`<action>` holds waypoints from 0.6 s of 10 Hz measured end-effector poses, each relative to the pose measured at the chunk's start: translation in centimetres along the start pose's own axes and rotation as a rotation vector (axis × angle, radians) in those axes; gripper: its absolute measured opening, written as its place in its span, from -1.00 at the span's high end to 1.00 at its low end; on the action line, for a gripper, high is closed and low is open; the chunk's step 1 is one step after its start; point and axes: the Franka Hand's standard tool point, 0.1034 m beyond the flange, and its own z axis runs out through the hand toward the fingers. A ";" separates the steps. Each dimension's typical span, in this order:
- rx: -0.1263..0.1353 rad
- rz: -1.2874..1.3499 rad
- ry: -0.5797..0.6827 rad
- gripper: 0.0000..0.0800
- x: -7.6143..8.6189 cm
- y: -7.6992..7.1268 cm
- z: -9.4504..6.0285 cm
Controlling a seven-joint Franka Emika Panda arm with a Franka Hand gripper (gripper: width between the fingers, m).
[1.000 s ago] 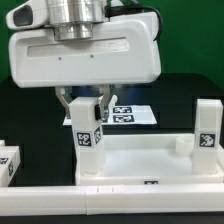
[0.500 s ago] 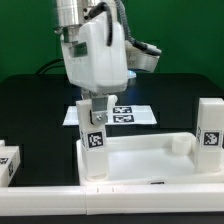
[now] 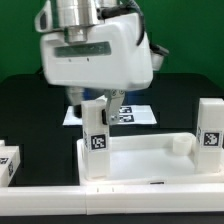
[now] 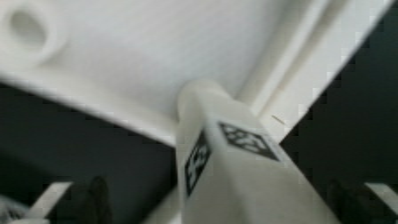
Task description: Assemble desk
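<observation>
The white tabletop panel lies rim up near the front; its corner also shows in the upper part of the wrist view. One tagged square leg stands upright in its corner socket on the exterior view's left. My gripper hangs over this leg, with a finger on each side of its top. In the wrist view the leg rises between my dark fingers, and a dark gap shows on each side, so my gripper is open. A second leg stands at the right corner.
A third tagged leg lies at the exterior view's left edge. The long white border rail runs along the front. The marker board lies flat behind the tabletop, partly hidden by my hand.
My hand has turned about the upright leg, from broadside to edge-on and back to near broadside. The leg stays upright in its socket.
</observation>
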 end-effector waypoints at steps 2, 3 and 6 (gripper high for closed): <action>-0.003 -0.128 -0.012 -0.61 -0.2 0.0 0.1; -0.003 -0.213 -0.011 -0.61 -0.1 0.1 0.1; -0.013 -0.600 -0.008 -0.62 0.5 -0.8 -0.2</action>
